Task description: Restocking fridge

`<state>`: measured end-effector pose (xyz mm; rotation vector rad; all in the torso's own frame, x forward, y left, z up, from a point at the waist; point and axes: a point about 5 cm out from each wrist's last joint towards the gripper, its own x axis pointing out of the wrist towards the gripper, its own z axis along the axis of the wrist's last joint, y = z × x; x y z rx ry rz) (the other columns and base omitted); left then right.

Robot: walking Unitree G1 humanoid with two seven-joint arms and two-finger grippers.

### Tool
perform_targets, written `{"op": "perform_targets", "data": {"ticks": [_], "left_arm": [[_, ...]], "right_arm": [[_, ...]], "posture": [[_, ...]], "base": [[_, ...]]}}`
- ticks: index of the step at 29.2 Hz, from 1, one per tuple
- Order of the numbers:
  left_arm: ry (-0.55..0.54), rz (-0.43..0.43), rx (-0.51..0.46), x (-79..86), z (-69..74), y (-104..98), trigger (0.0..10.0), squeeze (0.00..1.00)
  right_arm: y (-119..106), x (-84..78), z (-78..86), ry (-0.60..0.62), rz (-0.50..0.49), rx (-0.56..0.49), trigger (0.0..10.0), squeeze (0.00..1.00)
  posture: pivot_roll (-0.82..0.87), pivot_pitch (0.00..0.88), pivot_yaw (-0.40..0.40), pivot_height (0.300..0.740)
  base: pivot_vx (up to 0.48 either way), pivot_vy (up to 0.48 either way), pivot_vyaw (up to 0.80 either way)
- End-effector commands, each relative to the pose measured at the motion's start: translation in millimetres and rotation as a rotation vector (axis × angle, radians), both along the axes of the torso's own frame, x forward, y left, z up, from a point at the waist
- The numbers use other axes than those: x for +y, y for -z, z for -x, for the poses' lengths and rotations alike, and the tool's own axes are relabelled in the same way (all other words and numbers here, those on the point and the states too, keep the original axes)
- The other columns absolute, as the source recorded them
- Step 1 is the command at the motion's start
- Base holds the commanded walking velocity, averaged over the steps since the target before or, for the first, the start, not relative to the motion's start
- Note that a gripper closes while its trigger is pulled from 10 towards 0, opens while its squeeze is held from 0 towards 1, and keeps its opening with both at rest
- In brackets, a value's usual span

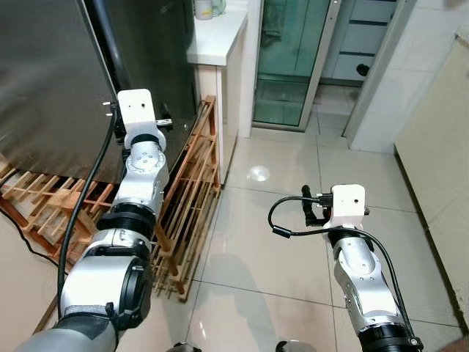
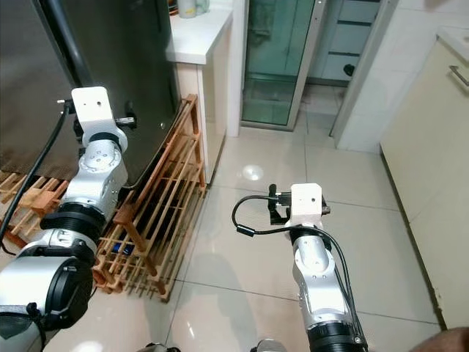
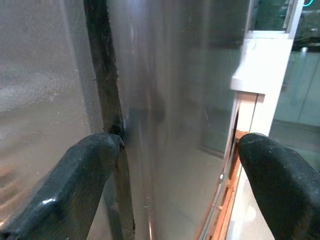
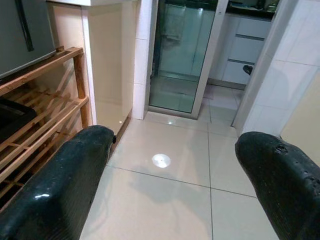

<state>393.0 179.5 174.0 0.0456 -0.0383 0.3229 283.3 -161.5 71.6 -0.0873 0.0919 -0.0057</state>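
1. Fridge [image 1: 51, 81] takes up the upper left of the head views, a tall body of brushed steel with both doors shut. A dark vertical strip [image 3: 107, 95], the seam or handle between the doors, runs down its front. Nothing to stock it with is in view, so I judge that the first job is getting a door open.
2. White bench [image 1: 216, 33] stands just beside the fridge on the robot's right, with a jar or two near its back edge. Past it a glass door [image 1: 289, 59] leads off the tiled floor [image 1: 286, 242].
3. Wooden rack [image 1: 187, 198] of slats stands under the fridge and reaches out over the floor. It may get in the way of a swinging door or of the robot's feet.
4. Left tool [image 3: 175, 185] is raised to the fridge front. Its fingers are spread apart and empty, with one fingertip [image 3: 90, 165] close against the dark strip, probably to catch its edge and pull.
5. Right tool [image 4: 170, 195] hangs low over bare tiles, well apart from the fridge. Its fingers are also spread and hold nothing, so it seems to be waiting.
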Motion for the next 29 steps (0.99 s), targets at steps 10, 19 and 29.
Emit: {"op": "perform_targets", "data": {"ticks": [10,19,29], "left_arm": [[-0.038,0.070,-0.057,3.5,-8.8,-20,10.0,0.00],[-0.044,0.084,-0.021,1.7,-11.6,-17,10.0,0.00],[-0.103,0.038,0.000,20.3,-10.4,-15,10.0,0.00]], "right_arm": [[-3,-1.6,0.5,0.007,0.014,-0.004,10.0,0.00],[-3,0.6,-0.1,0.002,0.013,-0.001,10.0,0.00],[-1,-2.2,2.9,0.007,0.019,0.004,10.0,0.00]], "posture": [[-0.14,0.000,0.046,0.740],[-0.14,0.000,0.044,0.740],[-0.16,0.000,0.043,0.740]], "base": [[0.000,0.000,0.00],[0.000,0.000,0.00],[0.000,0.000,0.00]]}}
